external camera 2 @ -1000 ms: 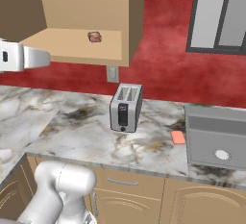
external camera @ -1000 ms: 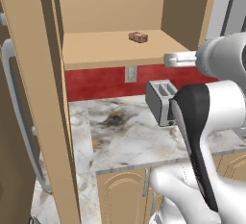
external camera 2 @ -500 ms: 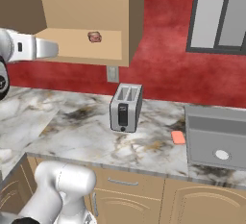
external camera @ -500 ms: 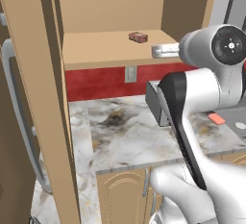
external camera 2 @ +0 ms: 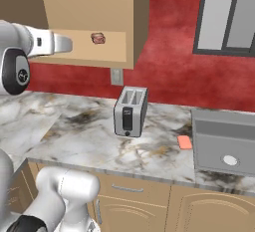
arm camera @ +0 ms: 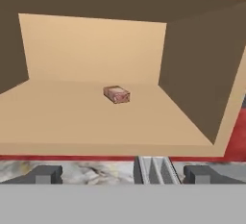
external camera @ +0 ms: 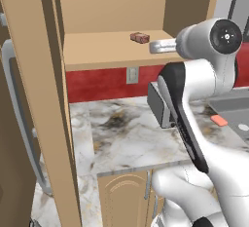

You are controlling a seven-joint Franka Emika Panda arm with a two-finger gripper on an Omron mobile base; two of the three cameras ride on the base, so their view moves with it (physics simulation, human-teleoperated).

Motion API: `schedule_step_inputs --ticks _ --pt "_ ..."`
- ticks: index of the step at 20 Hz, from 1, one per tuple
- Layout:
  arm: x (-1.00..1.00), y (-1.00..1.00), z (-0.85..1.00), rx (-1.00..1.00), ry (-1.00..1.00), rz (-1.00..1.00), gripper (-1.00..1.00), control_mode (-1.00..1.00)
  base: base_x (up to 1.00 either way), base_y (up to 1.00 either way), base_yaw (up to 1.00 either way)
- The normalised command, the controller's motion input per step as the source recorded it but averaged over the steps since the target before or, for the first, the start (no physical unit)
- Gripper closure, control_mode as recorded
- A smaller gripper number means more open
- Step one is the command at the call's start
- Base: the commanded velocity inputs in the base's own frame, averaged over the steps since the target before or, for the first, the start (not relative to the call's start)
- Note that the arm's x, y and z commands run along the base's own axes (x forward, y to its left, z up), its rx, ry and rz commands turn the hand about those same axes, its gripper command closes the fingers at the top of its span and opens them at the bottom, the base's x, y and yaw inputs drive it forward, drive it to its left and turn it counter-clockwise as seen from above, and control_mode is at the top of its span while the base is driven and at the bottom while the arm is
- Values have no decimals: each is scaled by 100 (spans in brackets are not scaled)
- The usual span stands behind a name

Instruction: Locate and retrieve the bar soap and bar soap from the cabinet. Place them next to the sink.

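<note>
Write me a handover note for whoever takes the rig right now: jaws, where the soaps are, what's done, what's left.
Gripper: jaws open, empty, in front of the open cabinet, level with its shelf.
Reddish-brown bar soap: alone on the cabinet shelf, straight ahead of the gripper, untouched.
Salmon-pink bar soap: on the counter beside the sink, past the toaster.
Done: pink bar placed.
Left: reach in, grasp the brown bar, set it by the sink.

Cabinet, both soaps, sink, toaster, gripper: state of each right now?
cabinet: open, shelf exposed.
reddish-brown bar soap: lying on the cabinet shelf, untouched.
salmon-pink bar soap: flat on the counter, just left of the sink.
sink: basin holds no objects.
toaster: upright, slots hold nothing.
gripper: open, holding nothing, facing the shelf.
</note>
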Motion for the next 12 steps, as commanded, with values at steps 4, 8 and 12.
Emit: schedule_step_inputs --ticks 4,8,12 --pt "33 -10 0 0 0 12 -100 -100 0 0 0" --pt "28 -5 0 0 1 12 -100 -100 0 0 0" --pt "27 0 0 -1 4 9 -100 -100 0 0 0"
